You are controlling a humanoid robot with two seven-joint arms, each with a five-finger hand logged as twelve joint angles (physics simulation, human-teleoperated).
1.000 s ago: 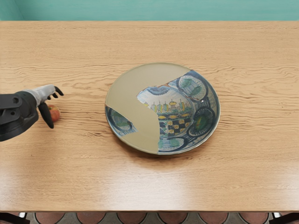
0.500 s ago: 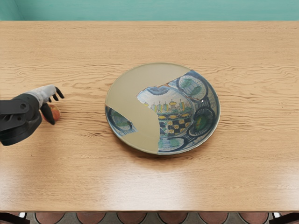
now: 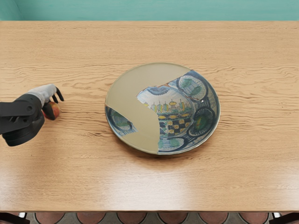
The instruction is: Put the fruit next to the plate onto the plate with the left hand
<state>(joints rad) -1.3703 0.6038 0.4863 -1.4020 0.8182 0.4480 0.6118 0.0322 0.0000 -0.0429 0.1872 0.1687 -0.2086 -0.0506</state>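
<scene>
Left hand (image 3: 43, 94) shifted onto fruit (image 3: 55, 110) — plate (image 3: 133, 84) apart.

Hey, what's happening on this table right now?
The robot's left hand has reached in from the left edge and is right over a small reddish fruit on the wooden table. Whether it has a grip on the fruit isn't clear. The fruit sits well to the left of the patterned plate, which has no fruit on it yet. The right arm is out of view.
</scene>
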